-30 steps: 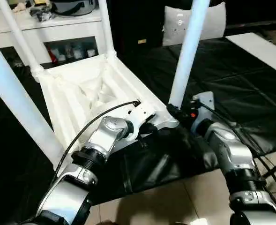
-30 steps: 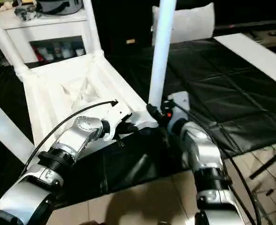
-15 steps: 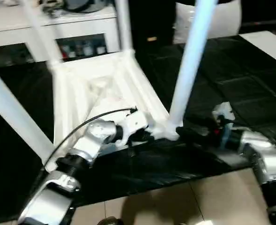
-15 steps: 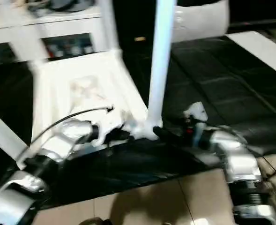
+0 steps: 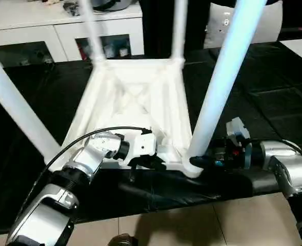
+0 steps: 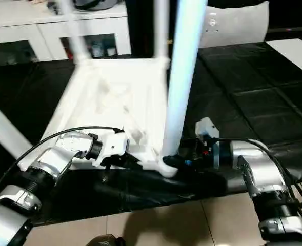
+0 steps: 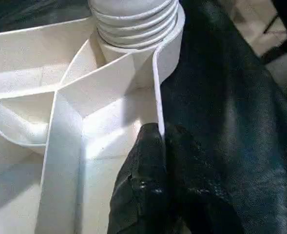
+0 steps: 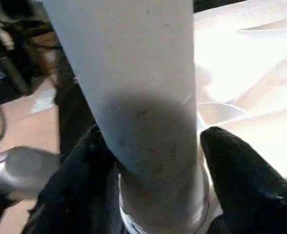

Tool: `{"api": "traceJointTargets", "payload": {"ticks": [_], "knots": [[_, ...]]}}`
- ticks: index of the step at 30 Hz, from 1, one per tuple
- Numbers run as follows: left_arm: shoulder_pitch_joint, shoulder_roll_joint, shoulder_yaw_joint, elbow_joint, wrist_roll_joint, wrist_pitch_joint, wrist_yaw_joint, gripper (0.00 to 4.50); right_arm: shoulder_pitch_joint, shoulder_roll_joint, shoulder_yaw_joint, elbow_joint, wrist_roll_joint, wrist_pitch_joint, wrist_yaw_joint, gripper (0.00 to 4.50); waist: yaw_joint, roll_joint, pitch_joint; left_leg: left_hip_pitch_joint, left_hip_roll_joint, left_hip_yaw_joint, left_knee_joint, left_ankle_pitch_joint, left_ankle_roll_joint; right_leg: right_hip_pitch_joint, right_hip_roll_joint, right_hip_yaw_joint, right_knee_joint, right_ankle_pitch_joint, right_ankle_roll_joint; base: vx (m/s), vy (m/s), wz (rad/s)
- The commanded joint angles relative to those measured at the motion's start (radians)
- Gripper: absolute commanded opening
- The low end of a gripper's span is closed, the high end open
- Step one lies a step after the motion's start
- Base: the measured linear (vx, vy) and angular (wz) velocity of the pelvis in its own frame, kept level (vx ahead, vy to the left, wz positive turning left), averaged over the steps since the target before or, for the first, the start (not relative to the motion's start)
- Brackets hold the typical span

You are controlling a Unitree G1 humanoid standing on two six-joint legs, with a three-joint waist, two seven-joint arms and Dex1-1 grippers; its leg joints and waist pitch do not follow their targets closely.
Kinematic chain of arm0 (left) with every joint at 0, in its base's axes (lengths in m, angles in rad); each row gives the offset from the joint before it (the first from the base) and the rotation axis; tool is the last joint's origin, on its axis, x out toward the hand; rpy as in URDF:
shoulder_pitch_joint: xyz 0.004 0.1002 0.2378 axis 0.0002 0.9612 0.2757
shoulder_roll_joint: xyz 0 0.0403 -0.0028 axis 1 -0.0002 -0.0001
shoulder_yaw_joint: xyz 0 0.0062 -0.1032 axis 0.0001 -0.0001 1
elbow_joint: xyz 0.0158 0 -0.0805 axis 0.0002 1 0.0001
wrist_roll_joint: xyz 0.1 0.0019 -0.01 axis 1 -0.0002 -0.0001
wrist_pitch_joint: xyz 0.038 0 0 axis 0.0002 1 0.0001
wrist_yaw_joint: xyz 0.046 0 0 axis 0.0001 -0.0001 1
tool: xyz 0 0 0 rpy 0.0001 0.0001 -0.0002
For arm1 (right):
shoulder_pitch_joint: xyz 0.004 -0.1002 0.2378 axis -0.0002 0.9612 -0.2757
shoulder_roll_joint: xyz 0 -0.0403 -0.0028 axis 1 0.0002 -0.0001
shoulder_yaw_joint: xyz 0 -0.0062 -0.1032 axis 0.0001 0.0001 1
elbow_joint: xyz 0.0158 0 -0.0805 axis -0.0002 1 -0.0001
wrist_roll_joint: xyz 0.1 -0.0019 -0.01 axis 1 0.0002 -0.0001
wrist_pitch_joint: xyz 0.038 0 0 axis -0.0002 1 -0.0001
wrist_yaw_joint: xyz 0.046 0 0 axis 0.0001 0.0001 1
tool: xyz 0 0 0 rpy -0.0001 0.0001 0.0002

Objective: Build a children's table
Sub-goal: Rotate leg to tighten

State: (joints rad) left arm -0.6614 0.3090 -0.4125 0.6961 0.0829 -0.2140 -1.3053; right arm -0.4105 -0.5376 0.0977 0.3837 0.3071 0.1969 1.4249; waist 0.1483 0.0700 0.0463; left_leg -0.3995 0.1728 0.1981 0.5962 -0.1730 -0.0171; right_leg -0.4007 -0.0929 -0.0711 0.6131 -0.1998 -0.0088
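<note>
2 tools: left tool (image 7: 155, 146) pinching table top (image 5: 135, 97) rim; right tool (image 8: 150, 161) clasping leg (image 5: 220, 87); no legible writing.

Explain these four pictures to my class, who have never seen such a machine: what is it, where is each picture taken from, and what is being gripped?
It is a humanoid robot with two silver arms ending in black two-fingered grippers. Two pictures come from cameras in its head, looking down; two come from cameras on its wrists. An upside-down white children's table lies on a black mat, legs pointing up. The left gripper pinches the table's near rim, its fingers shut on the thin wall. The right gripper has a finger on each side of the base of the near leg. A white cabinet stands behind.
</note>
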Motion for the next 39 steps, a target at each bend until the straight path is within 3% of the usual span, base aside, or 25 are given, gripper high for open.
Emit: {"api": "traceJointTargets", "payload": {"ticks": [1, 7, 11, 15, 17, 20, 21, 22, 25, 29, 31, 33, 35, 39], "knots": [[-0.013, 0.003, -0.051, 0.006, 0.035, -0.032, -0.050, 0.00, -0.008, -0.017, 0.018, -0.004, 0.008, 0.020, 0.041, 2.76, -0.007, -0.027, -0.073, 0.028, 0.069, -0.028, -0.057, -0.139, 0.110, 0.045, -0.070, 0.042, -0.061, -0.074, -0.250, 0.000, 0.000, 0.00], [-0.022, -0.006, -0.041, 0.018, 0.026, -0.030, -0.056, 0.00, -0.002, -0.024, 0.036, -0.021, 0.027, 0.065, 0.081, 2.22, -0.007, -0.024, -0.074, 0.028, 0.069, -0.028, -0.055, -0.144, 0.104, 0.045, -0.072, 0.043, -0.061, -0.090, -0.251, 0.000, 0.000, 0.00], [-0.024, -0.014, -0.029, 0.025, 0.001, -0.005, -0.062, 0.00, 0.010, -0.012, 0.023, -0.043, 0.064, 0.107, 0.083, 2.12, -0.007, -0.026, -0.074, 0.026, 0.067, -0.027, -0.053, -0.144, 0.101, 0.046, -0.073, 0.043, -0.062, -0.098, -0.249, 0.000, 0.000, 0.00], [-0.024, -0.022, -0.003, 0.015, 0.007, 0.092, 0.011, 0.00, 0.039, 0.032, -0.005, -0.101, 0.120, 0.187, 0.019, 2.08, -0.005, -0.025, -0.072, 0.027, 0.068, -0.028, -0.055, -0.144, 0.099, 0.045, -0.072, 0.044, -0.063, -0.115, -0.246, 0.000, 0.000, 0.00], [-0.013, -0.032, 0.020, -0.017, -0.005, 0.170, 0.050, 0.00, 0.046, 0.084, -0.016, -0.104, 0.085, 0.195, -0.118, 2.08, -0.009, -0.023, -0.069, 0.026, 0.068, -0.029, -0.059, -0.161, 0.086, 0.043, -0.072, 0.043, -0.068, -0.152, -0.239, 0.000, 0.000, 0.00], [-0.007, -0.052, 0.043, -0.054, -0.002, 0.280, 0.126, 0.00, 0.023, 0.168, -0.038, -0.057, 0.000, 0.182, -0.352, 2.08, -0.030, -0.019, -0.058, 0.026, 0.061, -0.035, -0.071, -0.255, 0.022, 0.042, -0.075, 0.041, -0.087, -0.345, -0.189, 0.000, 0.000, 0.00], [-0.006, -0.060, 0.049, -0.063, -0.002, 0.311, 0.148, 0.00, 0.014, 0.189, -0.046, -0.042, -0.018, 0.185, -0.411, 2.08, -0.030, -0.019, -0.058, 0.026, 0.061, -0.035, -0.071, -0.255, 0.022, 0.042, -0.075, 0.041, -0.087, -0.345, -0.189, 0.000, 0.000, 0.00], [-0.006, -0.075, 0.060, -0.072, -0.001, 0.352, 0.188, 0.00, 0.001, 0.218, -0.057, -0.023, -0.041, 0.193, -0.491, 2.08, -0.057, -0.020, -0.054, 0.027, 0.057, -0.041, -0.079, -0.303, -0.015, 0.043, -0.074, 0.039, -0.090, -0.410, -0.173, 0.000, 0.000, 0.00], [-0.019, -0.122, 0.078, -0.064, 0.011, 0.427, 0.284, 0.00, -0.031, 0.279, -0.094, 0.010, -0.068, 0.220, -0.655, 2.07, -0.091, -0.020, -0.054, 0.026, 0.054, -0.046, -0.085, -0.339, -0.034, 0.045, -0.070, 0.036, -0.096, -0.425, -0.158, 0.000, 0.000, 0.00], [-0.049, -0.197, 0.111, -0.032, 0.019, 0.510, 0.428, 0.00, -0.079, 0.365, -0.158, 0.068, -0.102, 0.200, -0.917, 2.06, -0.114, -0.019, -0.055, 0.031, 0.048, -0.040, -0.079, -0.333, -0.022, 0.038, -0.067, 0.040, -0.101, -0.381, -0.176, 0.000, 0.000, 0.00], [-0.059, -0.220, 0.121, -0.026, 0.025, 0.539, 0.476, 0.00, -0.084, 0.386, -0.154, 0.079, -0.127, 0.172, -0.958, 2.06, -0.112, -0.021, -0.056, 0.033, 0.046, -0.036, -0.075, -0.319, -0.005, 0.037, -0.066, 0.041, -0.108, -0.376, -0.172, 0.000, 0.000, 0.00], [-0.067, -0.240, 0.140, -0.027, 0.024, 0.564, 0.523, 0.00, -0.086, 0.410, -0.169, 0.090, -0.119, 0.123, -0.962, 2.06, -0.110, -0.018, -0.059, 0.031, 0.048, -0.034, -0.074, -0.302, 0.009, 0.039, -0.066, 0.043, -0.105, -0.335, -0.181, 0.000, 0.000, 0.00], [-0.067, -0.245, 0.147, -0.036, 0.021, 0.565, 0.532, 0.00, -0.070, 0.413, -0.163, 0.073, -0.101, 0.092, -0.907, 2.59, -0.104, -0.021, -0.062, 0.029, 0.048, -0.033, -0.072, -0.269, 0.026, 0.042, -0.064, 0.043, -0.100, -0.280, -0.194, 0.000, 0.000, 0.00], [-0.045, -0.213, 0.132, -0.060, 0.027, 0.517, 0.505, 0.00, -0.033, 0.379, -0.158, 0.026, -0.061, 0.075, -0.801, 2.92, -0.096, -0.020, -0.064, 0.024, 0.049, -0.032, -0.069, -0.222, 0.067, 0.048, -0.064, 0.042, -0.093, -0.195, -0.214, 0.000, 0.000, 0.00]]}}
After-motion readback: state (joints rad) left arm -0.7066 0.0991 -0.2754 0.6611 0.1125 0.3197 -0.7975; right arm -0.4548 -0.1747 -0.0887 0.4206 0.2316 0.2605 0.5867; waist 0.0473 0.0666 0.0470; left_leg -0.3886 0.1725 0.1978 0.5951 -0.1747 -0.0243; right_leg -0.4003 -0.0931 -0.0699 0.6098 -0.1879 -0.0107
